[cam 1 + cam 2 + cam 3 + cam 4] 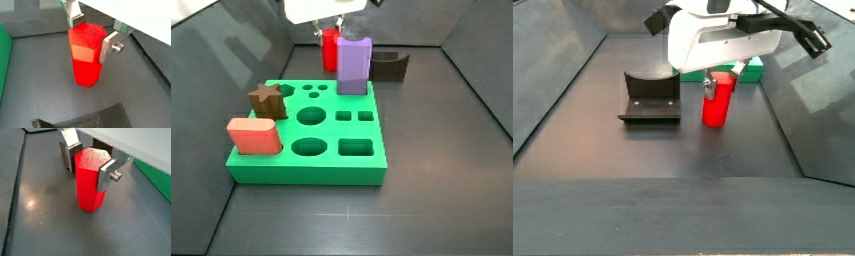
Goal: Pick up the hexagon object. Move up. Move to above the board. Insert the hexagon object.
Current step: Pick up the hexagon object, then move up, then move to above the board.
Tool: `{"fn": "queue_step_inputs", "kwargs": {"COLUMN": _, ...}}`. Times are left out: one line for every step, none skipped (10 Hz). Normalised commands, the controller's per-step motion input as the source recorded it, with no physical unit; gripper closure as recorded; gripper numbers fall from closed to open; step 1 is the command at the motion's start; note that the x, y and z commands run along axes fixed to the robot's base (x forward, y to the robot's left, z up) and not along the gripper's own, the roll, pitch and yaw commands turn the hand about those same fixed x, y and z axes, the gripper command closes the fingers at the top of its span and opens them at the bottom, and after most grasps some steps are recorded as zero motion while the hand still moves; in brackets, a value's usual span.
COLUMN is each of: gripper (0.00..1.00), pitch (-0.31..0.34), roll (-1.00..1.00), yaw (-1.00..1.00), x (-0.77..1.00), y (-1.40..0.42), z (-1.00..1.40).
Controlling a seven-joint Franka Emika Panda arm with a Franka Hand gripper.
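Behind the board (pixel 305 165), I had the tool (pixel 90 159) clamped on the hexagon object (pixel 90 178), base down on the floor; pick step done, straight lift due next.

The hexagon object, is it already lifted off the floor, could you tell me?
No. In a wrist view the hexagon object stands upright with its base on the dark floor, the hand straddling its top.
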Motion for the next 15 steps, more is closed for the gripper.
{"fn": "queue_step_inputs", "kwargs": {"gripper": 1.00, "pitch": 0.000, "roll": 0.00, "yaw": 0.00, "x": 0.00, "y": 0.00, "z": 0.00}}
{"fn": "queue_step_inputs", "kwargs": {"gripper": 1.00, "pitch": 0.000, "roll": 0.00, "yaw": 0.00, "x": 0.00, "y": 0.00, "z": 0.00}}
{"fn": "queue_step_inputs", "kwargs": {"gripper": 1.00, "pitch": 0.000, "roll": 0.00, "yaw": 0.00, "x": 0.00, "y": 0.00, "z": 0.00}}
{"fn": "queue_step_inputs", "kwargs": {"gripper": 1.00, "pitch": 0.000, "roll": 0.00, "yaw": 0.00, "x": 0.00, "y": 0.00, "z": 0.00}}
{"fn": "queue_step_inputs", "kwargs": {"gripper": 1.00, "pitch": 0.000, "roll": 0.00, "yaw": 0.00, "x": 0.00, "y": 0.00, "z": 0.83}}
{"fn": "queue_step_inputs", "kwargs": {"gripper": 1.00, "pitch": -0.001, "roll": -0.01, "yaw": 0.05, "x": 0.01, "y": -0.04, "z": 0.84}}
{"fn": "queue_step_inputs", "kwargs": {"gripper": 1.00, "pitch": 0.033, "roll": 0.00, "yaw": 0.05, "x": -0.03, "y": -0.04, "z": 0.72}}
{"fn": "queue_step_inputs", "kwargs": {"gripper": 1.00, "pitch": 0.039, "roll": 0.03, "yaw": 0.05, "x": -0.03, "y": -0.02, "z": 0.58}}
{"fn": "queue_step_inputs", "kwargs": {"gripper": 1.00, "pitch": 0.051, "roll": 0.06, "yaw": 0.03, "x": -0.02, "y": -0.01, "z": 0.38}}
{"fn": "queue_step_inputs", "kwargs": {"gripper": 1.00, "pitch": 0.060, "roll": 0.07, "yaw": 0.03, "x": -0.02, "y": 0.00, "z": 0.28}}
{"fn": "queue_step_inputs", "kwargs": {"gripper": 1.00, "pitch": -0.241, "roll": 0.13, "yaw": -0.15, "x": -0.17, "y": 0.29, "z": 1.00}}
{"fn": "queue_step_inputs", "kwargs": {"gripper": 1.00, "pitch": -0.226, "roll": 0.13, "yaw": -0.15, "x": -0.18, "y": 0.29, "z": 1.00}}
{"fn": "queue_step_inputs", "kwargs": {"gripper": 1.00, "pitch": -0.172, "roll": 0.09, "yaw": -0.12, "x": -0.18, "y": 0.26, "z": 1.00}}
{"fn": "queue_step_inputs", "kwargs": {"gripper": 1.00, "pitch": -0.135, "roll": 0.09, "yaw": -0.10, "x": -0.17, "y": 0.25, "z": 1.00}}
{"fn": "queue_step_inputs", "kwargs": {"gripper": 1.00, "pitch": -0.045, "roll": 0.08, "yaw": -0.06, "x": -0.16, "y": 0.23, "z": 1.00}}
